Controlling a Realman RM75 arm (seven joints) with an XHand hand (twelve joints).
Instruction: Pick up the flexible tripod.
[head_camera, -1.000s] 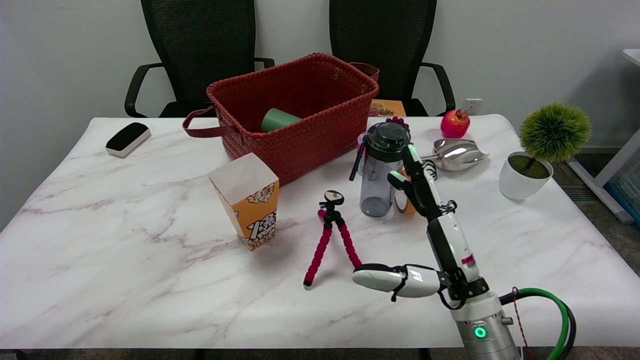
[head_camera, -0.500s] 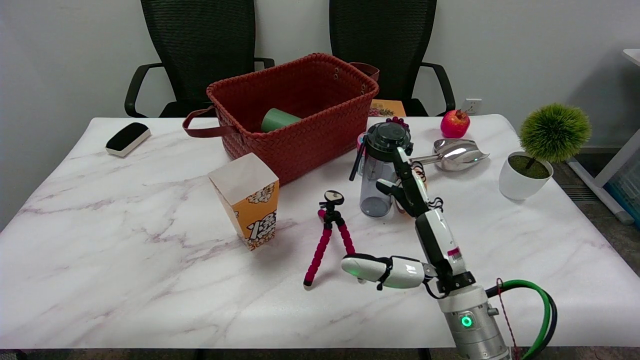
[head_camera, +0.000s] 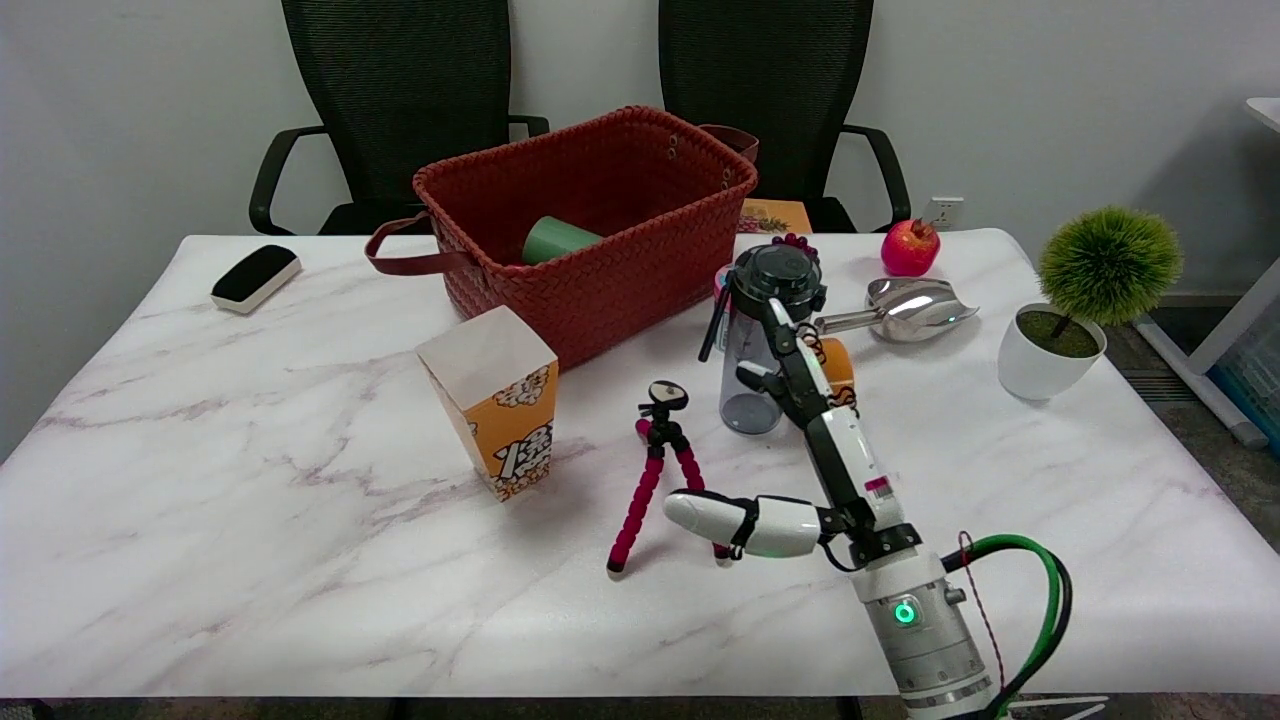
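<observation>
Your flexible tripod (head_camera: 660, 470) stands upright on bumpy red legs with a black head; your right hand (head_camera: 800, 470), fingers spread and empty, hovers just beside it.

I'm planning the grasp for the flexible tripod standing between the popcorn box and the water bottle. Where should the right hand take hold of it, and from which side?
Probably best at the black neck under the round head of the flexible tripod, where its red legs meet. It stands upright with the legs splayed, so lower down offers only single thin legs. Come from its right, where the open right hand is, thumb toward the near side; the water bottle stands close behind.
</observation>
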